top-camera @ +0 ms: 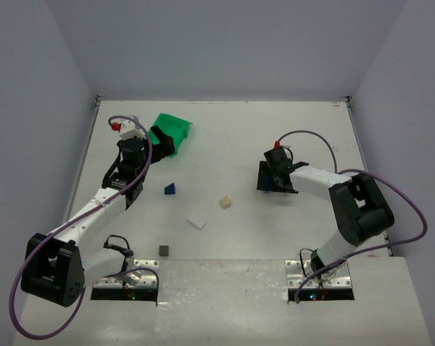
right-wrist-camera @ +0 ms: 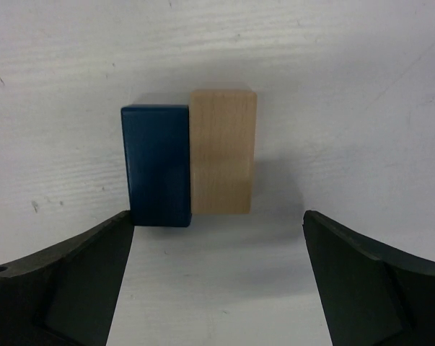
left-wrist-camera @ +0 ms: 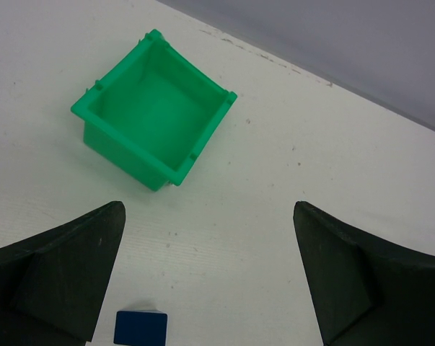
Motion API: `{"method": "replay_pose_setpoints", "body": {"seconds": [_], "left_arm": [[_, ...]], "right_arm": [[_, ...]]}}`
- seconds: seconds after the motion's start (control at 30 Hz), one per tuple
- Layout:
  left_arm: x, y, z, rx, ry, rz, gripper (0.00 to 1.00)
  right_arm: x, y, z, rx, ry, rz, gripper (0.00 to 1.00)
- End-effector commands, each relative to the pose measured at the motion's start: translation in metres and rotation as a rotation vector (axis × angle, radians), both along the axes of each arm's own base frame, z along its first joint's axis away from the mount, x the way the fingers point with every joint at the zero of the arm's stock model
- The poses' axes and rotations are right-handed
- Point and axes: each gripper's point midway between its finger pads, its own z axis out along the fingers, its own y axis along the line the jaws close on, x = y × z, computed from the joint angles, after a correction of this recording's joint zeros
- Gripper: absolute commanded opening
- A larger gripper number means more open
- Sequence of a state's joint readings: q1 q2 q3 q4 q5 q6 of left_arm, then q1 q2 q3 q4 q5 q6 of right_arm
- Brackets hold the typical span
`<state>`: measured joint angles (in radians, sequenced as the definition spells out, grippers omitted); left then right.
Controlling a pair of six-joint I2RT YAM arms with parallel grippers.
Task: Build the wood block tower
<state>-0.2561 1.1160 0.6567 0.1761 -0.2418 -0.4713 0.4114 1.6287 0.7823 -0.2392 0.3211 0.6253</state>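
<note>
You've got the right gripper (right-wrist-camera: 217, 223) wide open at the wood block tower (right-wrist-camera: 159, 166), frame centre, so stay square and nudge neither block.

Green plastic bin (left-wrist-camera: 123, 155), open top, far left on white table (top-camera: 275, 231)

You see wood block tower (right-wrist-camera: 203, 162): navy blue, pale tan. Blue wedge (top-camera: 170, 189), tan cube (top-camera: 225, 202), white slab (top-camera: 196, 222), dark cube (top-camera: 164, 250). Bin (top-camera: 172, 132) bright green, desk (top-camera: 275, 130) white.
</note>
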Motion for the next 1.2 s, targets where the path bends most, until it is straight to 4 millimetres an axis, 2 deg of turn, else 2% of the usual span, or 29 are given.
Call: {"method": "replay_pose_setpoints", "body": {"seconds": [0.0,0.1,0.23,0.73,0.83,1.17], "left_arm": [[0.009,-0.008,0.034,-0.016,-0.094,-0.02,1.0],[0.009,-0.009,0.035,-0.021,-0.099,-0.025,1.0],[0.008,-0.01,0.036,-0.022,-0.102,-0.032,1.0],[0.008,-0.011,0.038,-0.02,-0.107,-0.033,1.0],[0.008,-0.01,0.037,-0.019,-0.106,-0.031,1.0],[0.008,-0.011,0.037,-0.016,-0.106,-0.034,1.0]], "right_arm": [[-0.02,-0.007,0.002,0.007,0.016,-0.021,0.99],[-0.033,-0.011,-0.002,0.001,0.033,-0.008,0.99],[-0.038,-0.014,-0.004,-0.006,0.036,-0.005,0.99],[-0.015,-0.02,0.0,-0.072,0.0,-0.054,0.99],[-0.013,-0.017,-0.001,-0.069,0.0,-0.047,0.99],[-0.008,0.012,0.004,0.062,-0.022,0.082,0.99]]}}
